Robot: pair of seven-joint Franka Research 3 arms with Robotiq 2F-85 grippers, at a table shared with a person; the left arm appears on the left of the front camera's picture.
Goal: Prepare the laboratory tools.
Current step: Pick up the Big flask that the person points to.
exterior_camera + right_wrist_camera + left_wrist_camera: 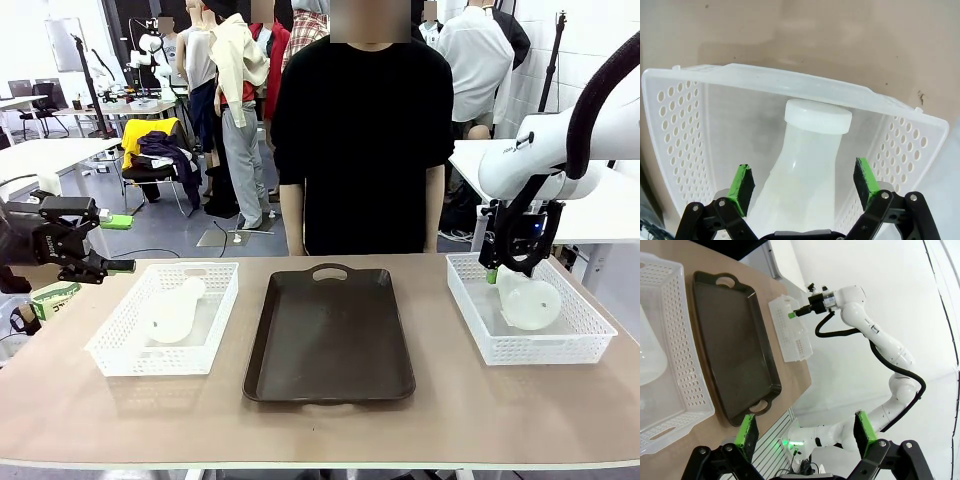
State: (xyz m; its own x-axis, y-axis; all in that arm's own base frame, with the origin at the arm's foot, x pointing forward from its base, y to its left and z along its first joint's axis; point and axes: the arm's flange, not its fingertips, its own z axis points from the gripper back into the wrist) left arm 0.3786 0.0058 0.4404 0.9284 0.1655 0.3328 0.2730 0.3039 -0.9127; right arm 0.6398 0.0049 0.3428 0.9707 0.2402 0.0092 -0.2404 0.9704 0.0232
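Two frosted flasks lie on their sides on the surface (60,400): the left flask (175,312) in the left basket (110,345) at 9 o'clock of the dark tray (330,340), the right flask (528,303) in the right basket (545,350) at 3 o'clock. The right tool (804,181), jaws wide, straddles the right flask's neck below its cap (817,116), pads clear. The left tool (118,245), likewise open and empty, hangs at 9 o'clock of the left basket. The flasks look light, rigid, smooth and apt to roll, so the neck seems the surest hold.
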